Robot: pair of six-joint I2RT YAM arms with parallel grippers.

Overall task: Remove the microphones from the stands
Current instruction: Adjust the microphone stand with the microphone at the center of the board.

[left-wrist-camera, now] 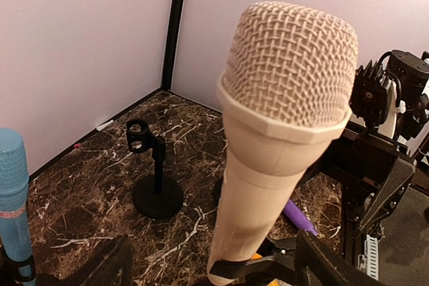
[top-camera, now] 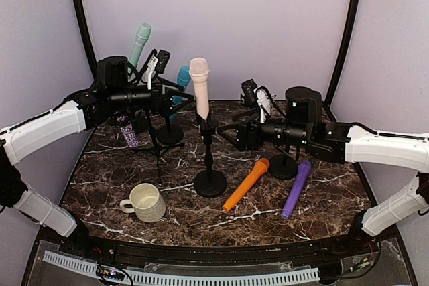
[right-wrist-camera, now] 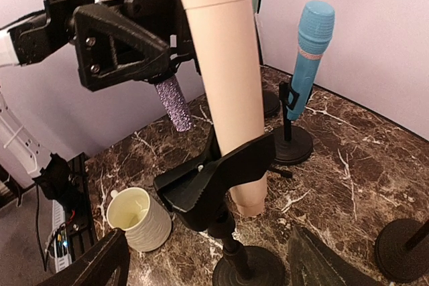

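The microphone [top-camera: 200,88] sits in its stand [top-camera: 209,159] at the middle of the worktop [top-camera: 134,165]. It is upright with a slight lean, its smooth cream-pink barrel pinched in the stand's black spring clip [right-wrist-camera: 214,182]. Its head is a fine woven mesh dome above a faceted collar.

The left gripper [top-camera: 182,98] is level with the upper barrel on the side toward the left edge. Its jaws are spread wide and grasp nothing. The right gripper [top-camera: 226,132] is beside the stand's stem on the side toward the right edge, also released, fingers well apart. From the wrist views we cannot tell whether any finger touches the barrel or clip.

A ribbed cream mug [top-camera: 146,202] stands near the near edge, left of centre; we see its pale glazed inside. An orange microphone [top-camera: 246,184] and a purple microphone [top-camera: 296,189] lie flat on the dark, white-veined marble surface toward the near right.

Toward the far left corner, a blue microphone [top-camera: 182,78] stands clipped in a round-based stand. A teal microphone [top-camera: 139,41] rises behind the left arm, its lower part hidden. A glittery purple microphone [top-camera: 127,132] hangs below that arm, its top hidden. A bare stand [left-wrist-camera: 155,172] with a round clip is partly hidden behind the right arm.
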